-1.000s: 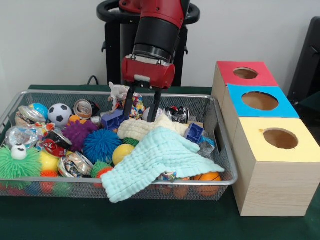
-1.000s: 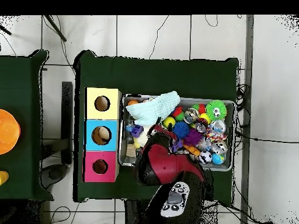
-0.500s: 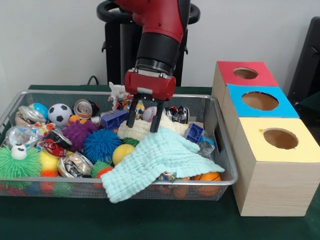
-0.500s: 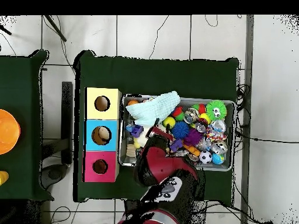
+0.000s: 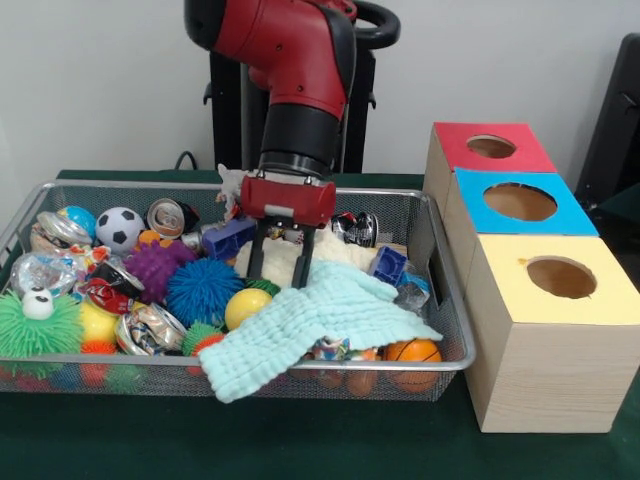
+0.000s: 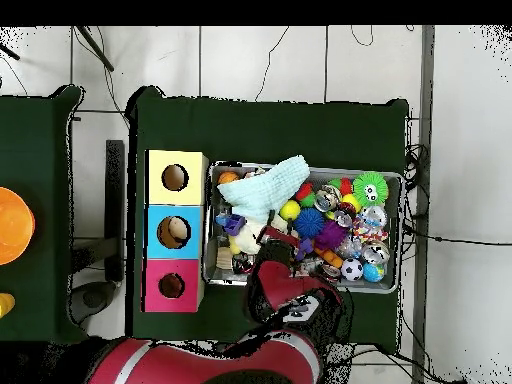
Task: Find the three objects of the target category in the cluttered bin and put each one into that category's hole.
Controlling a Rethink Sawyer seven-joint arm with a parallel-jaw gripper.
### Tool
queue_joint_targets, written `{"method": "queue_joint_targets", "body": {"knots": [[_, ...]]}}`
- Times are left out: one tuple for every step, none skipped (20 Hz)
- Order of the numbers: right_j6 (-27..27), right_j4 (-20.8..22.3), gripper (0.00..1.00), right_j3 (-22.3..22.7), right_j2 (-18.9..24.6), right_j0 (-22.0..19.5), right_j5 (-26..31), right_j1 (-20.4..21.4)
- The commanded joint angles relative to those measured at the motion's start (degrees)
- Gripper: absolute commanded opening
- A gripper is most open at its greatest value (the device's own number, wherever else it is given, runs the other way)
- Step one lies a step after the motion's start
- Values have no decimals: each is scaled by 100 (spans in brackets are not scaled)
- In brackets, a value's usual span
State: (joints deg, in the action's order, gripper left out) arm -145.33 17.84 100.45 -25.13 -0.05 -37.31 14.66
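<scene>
Now the gripper [image 5: 276, 268] has sunk lower, jaws apart, onto the mint cloth [image 5: 318, 325].

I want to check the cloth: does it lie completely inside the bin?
No. In the front view the cloth drapes over the near rim of the bin and hangs outside its mesh wall.

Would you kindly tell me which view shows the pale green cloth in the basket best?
The front view: the cloth spreads over the toys with one corner hanging over the near rim of the basket, just below the open gripper. The overhead view shows the cloth only as a small pale patch at the basket's box-side end.
</scene>
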Motion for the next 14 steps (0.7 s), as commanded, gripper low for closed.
{"method": "queue_joint_targets", "body": {"knots": [[-314, -330, 100, -428, 608, -322, -1484, -937], [-327, -344, 100, -455, 643, -357, -1580, -983], [-373, -316, 100, -508, 717, -430, -1724, -1039], [-378, -280, 100, -536, 738, -456, -1727, -1054], [-379, -222, 100, -564, 746, -482, -1710, -1047], [-393, -170, 100, -577, 758, -503, -1666, -1037], [-423, -138, 100, -579, 781, -526, -1634, -1048], [-423, -142, 100, -576, 778, -533, -1633, -1050], [-370, -191, 100, -643, 788, -528, -1675, -1166], [-377, -185, 100, -637, 800, -529, -1674, -1165], [-385, -179, 100, -630, 812, -531, -1674, -1163], [-379, -189, 100, -625, 811, -527, -1678, -1164], [-379, -206, 100, -631, 817, -534, -1699, -1177], [-384, -194, 100, -631, 823, -540, -1693, -1171]]}}
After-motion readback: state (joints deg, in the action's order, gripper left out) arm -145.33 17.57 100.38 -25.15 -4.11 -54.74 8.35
